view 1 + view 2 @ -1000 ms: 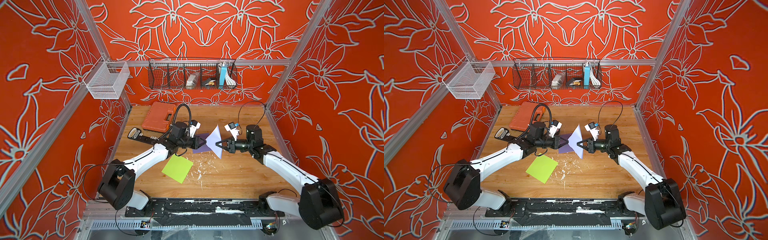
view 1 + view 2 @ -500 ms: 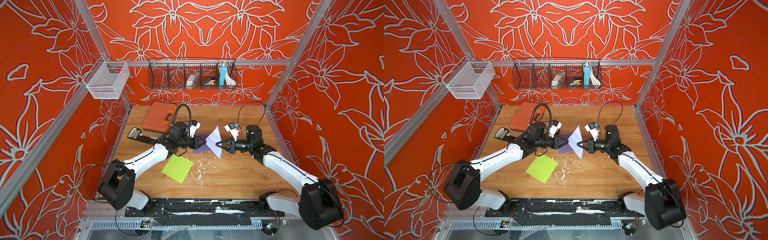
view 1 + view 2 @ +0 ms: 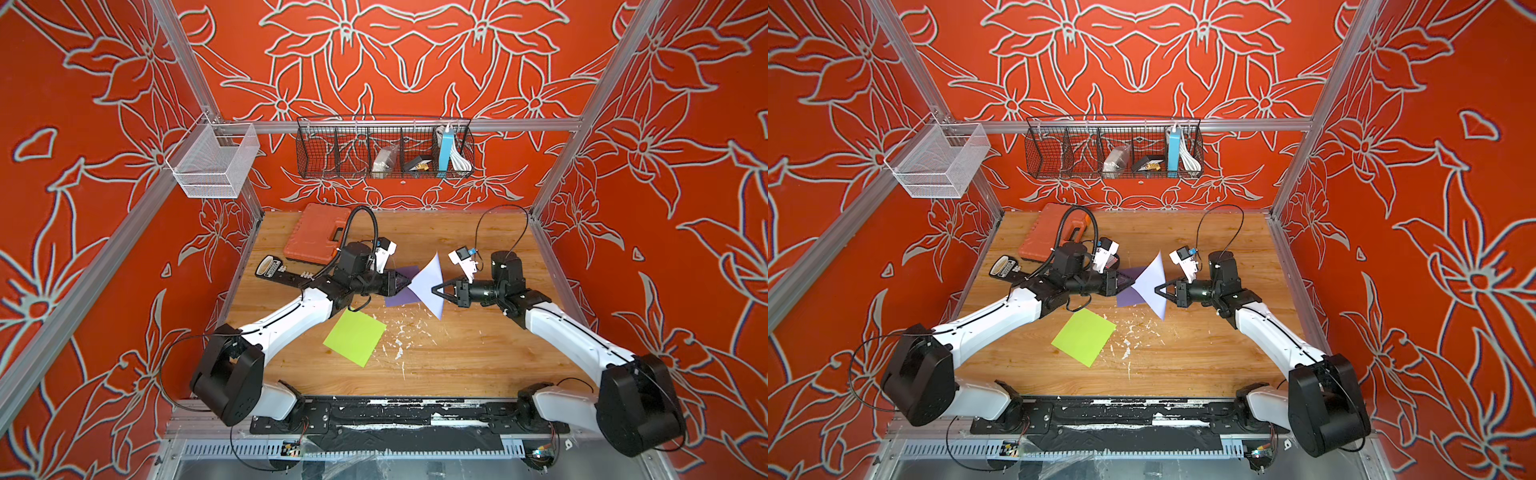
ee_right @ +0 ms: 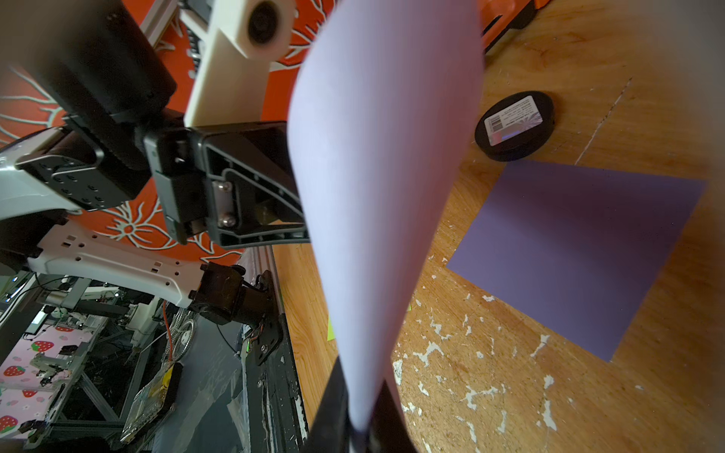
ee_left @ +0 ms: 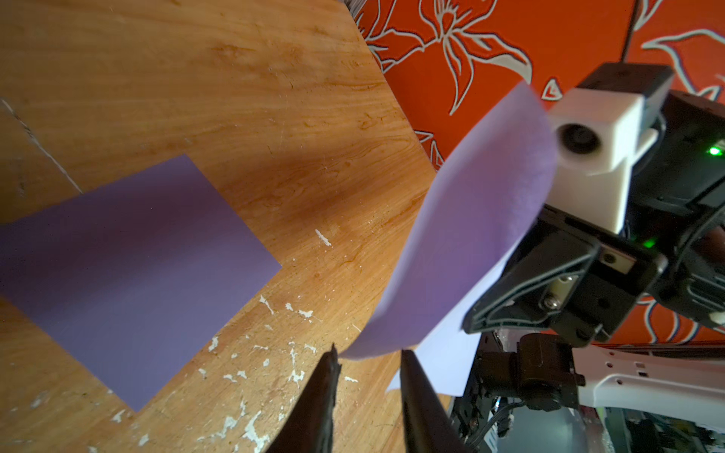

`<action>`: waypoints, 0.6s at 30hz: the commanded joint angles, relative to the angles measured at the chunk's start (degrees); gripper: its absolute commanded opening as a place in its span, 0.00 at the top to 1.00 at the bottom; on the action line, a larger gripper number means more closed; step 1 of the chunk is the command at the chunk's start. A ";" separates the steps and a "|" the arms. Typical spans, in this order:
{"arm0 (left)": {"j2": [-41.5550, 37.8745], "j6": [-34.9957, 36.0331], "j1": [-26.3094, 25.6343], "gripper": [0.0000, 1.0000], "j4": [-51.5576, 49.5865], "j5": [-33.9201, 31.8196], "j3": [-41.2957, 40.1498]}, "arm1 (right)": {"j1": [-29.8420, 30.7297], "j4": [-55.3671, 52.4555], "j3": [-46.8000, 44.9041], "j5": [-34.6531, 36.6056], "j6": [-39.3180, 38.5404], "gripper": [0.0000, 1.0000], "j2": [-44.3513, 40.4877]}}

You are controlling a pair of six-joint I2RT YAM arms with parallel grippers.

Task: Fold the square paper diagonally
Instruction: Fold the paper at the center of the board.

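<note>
Reaching in from 9 o'clock, the left gripper (image 5: 368,355) has its jaws parted with a clear gap between the two black fingers. The near edge of the pale lilac square paper (image 3: 426,282) hangs just at that gap, unpinched. The sheet is in the air above the middle of the wooden table (image 3: 457,361). It is bowed over on itself, so both top views show a kite shape with points toward 12 and 6 o'clock. On its 3 o'clock side the right gripper (image 3: 433,289) is clamped narrow on the paper, and the right wrist view shows the sheet running down between the fingers. I cannot tell whether that pinch holds one layer or two. A dark purple paper sheet (image 3: 397,297) lies flat underneath, toward 8 o'clock. A lime-green square paper (image 3: 355,337) lies further out at 7 o'clock.

The step in hand looks like bringing opposite corners together before creasing. With one grip the sheet is floppy, so the right pinch should not loosen or tug. A good move is to set the sheet down on bare wood toward 3 o'clock, clear of the purple sheet, with the corners matched. The left gripper can then press the bend from its middle outward toward both points. Any slip at the corners would skew the diagonal.
</note>
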 commanded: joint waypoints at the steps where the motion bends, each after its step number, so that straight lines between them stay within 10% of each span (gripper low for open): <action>1: -3.27 0.94 0.25 0.66 -1.06 -2.28 -0.35 | -0.35 -0.13 -1.09 1.35 0.33 0.89 1.78; 18: 5.17 1.96 -2.38 0.74 1.76 -0.66 -1.19 | -1.25 5.61 -4.47 2.67 7.73 0.86 13.05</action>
